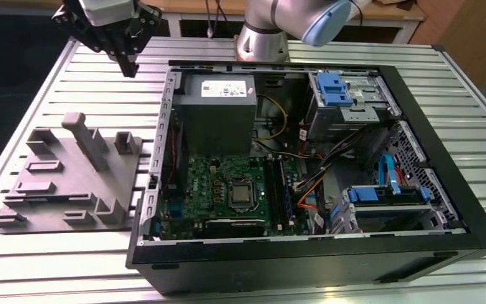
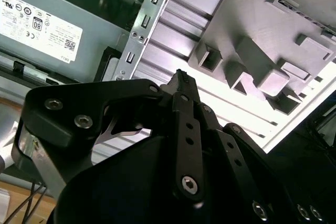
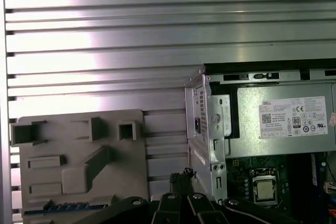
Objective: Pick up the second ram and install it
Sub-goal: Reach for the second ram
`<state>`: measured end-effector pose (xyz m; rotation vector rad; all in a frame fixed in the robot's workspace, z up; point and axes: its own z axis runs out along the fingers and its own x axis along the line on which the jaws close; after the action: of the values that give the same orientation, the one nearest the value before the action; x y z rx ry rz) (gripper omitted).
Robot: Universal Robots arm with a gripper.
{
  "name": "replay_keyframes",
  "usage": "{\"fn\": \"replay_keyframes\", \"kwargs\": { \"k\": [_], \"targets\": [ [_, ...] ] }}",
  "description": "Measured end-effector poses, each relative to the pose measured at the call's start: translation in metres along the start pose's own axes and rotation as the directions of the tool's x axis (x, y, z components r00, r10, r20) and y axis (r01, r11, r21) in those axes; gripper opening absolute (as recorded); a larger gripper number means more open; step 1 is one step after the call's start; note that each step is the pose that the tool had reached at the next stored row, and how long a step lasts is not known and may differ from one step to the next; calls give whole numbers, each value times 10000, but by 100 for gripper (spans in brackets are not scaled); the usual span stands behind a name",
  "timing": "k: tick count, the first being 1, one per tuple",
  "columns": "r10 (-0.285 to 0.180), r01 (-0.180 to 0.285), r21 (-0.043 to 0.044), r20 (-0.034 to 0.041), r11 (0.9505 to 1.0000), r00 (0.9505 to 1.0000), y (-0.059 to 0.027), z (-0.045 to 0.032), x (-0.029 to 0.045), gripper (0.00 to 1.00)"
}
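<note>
Exterior view first. Got the gripper [image 1: 129,71] hanging over the counter [image 1: 49,266] at about 11 o'clock from the open PC case [image 1: 311,263], tips pinched together with nothing between them. Also got the grey fixture [image 1: 66,183] at 9 o'clock from the case, well apart from the gripper. Seeing the memory slots [image 1: 275,190] at 3 o'clock from the CPU socket [image 1: 241,195], with loose cables [image 1: 311,190] just beside them.

Second wrist view: looking down past the gripper [image 2: 181,76], tips together and empty, above bare slats between the fixture [image 2: 247,3] and the case wall [image 2: 149,19].

First wrist view: spotting the second ram [image 3: 68,209], a thin blue-green strip standing on its long edge in the fixture [image 3: 73,177], untouched by the gripper [image 3: 184,174].

Worries, just my read:
- Risk of shoving the strip instead of gripping it, from coming down with tips together.
- Not much edge to hold on a thin flat board, so easy to tilt or drop.
- Easy to clip the fixture's tall post [image 1: 78,130].
- Easy to trap those cables, or seat the stick crooked.

Working on a ribbed aluminium counter with heavy glare in both wrist views. Beyond it, seeing wooden furniture [image 1: 412,12] at 1 o'clock and dark floor at 10.
</note>
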<state>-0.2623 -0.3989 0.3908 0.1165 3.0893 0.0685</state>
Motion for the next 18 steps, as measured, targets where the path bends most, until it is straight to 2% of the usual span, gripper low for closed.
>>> {"fn": "replay_keyframes", "kwargs": {
  "k": [12,18],
  "targets": [
    [-2,2,-2,28,10000,10000,-14,-3,188,10],
    [-2,2,-3,30,10000,10000,-25,13,315,10]
  ]
}}
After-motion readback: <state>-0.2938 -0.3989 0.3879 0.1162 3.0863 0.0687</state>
